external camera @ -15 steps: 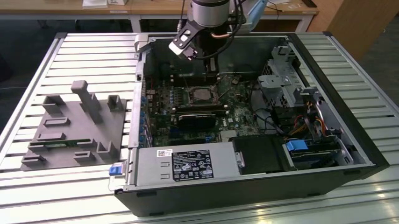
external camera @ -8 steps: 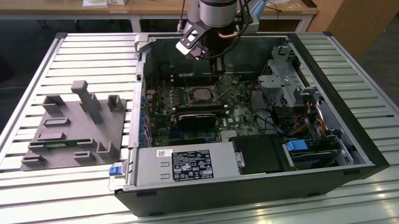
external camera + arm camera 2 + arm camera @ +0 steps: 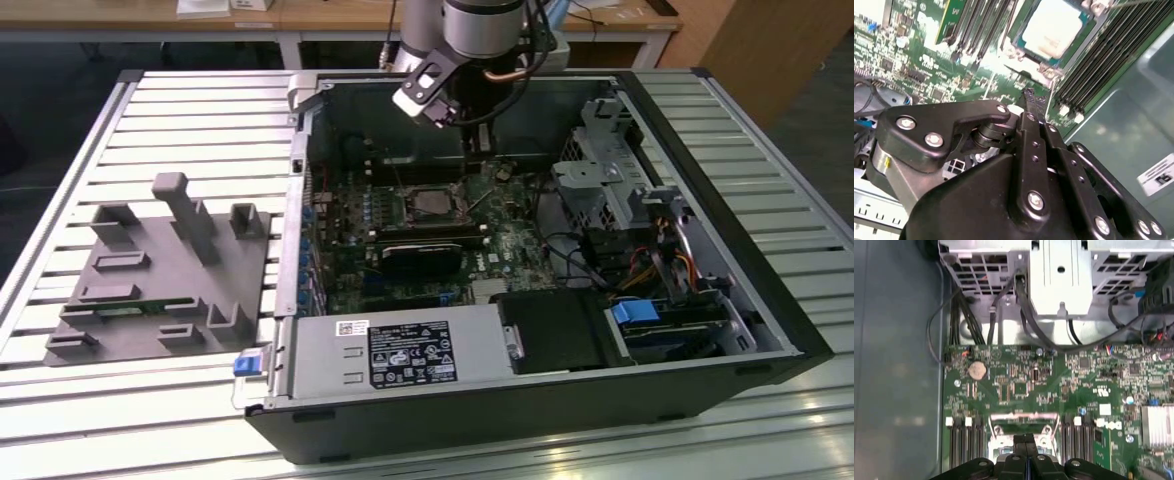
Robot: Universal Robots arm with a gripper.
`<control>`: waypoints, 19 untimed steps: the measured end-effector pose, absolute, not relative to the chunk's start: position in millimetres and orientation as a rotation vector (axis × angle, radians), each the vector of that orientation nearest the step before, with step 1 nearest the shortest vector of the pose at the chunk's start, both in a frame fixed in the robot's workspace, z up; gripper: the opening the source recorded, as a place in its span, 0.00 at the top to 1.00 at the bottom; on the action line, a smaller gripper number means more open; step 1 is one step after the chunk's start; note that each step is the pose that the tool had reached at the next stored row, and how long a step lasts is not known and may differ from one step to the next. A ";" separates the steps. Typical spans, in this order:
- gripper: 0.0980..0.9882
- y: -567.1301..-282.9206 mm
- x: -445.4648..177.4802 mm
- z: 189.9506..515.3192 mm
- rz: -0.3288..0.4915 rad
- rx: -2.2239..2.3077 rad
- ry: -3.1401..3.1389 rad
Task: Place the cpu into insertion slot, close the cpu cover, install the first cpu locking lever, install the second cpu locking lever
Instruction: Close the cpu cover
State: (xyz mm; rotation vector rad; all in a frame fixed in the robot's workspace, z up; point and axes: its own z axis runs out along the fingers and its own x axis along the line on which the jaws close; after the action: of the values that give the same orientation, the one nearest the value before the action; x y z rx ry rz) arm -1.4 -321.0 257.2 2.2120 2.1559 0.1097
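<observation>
Closed, empty gripper (image 3: 1026,439) above the seated cpu (image 3: 1051,27).
Its 2 fingers are pressed together and hold nothing. The cpu lies flat in the insertion slot (image 3: 430,203), just below and slightly ahead of the fingertips, metal top facing up to them. It is square, so it has no long axis, and its edges run along the memory slots (image 3: 1094,65). The cpu cover (image 3: 1024,416) frames it; latched or not, one cannot tell. Probably any push should land straight down on the frame, not on the chip.
</observation>
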 end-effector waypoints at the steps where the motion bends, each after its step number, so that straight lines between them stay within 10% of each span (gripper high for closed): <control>1: 1.00 -321.0 0.7 257.2 0.110 2.212 2.156; 19: 1.00 -321.0 25.9 259.7 0.108 2.213 2.157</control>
State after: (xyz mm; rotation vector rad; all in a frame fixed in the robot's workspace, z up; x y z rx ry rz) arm 25.9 -321.0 259.7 2.2133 2.1570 0.1076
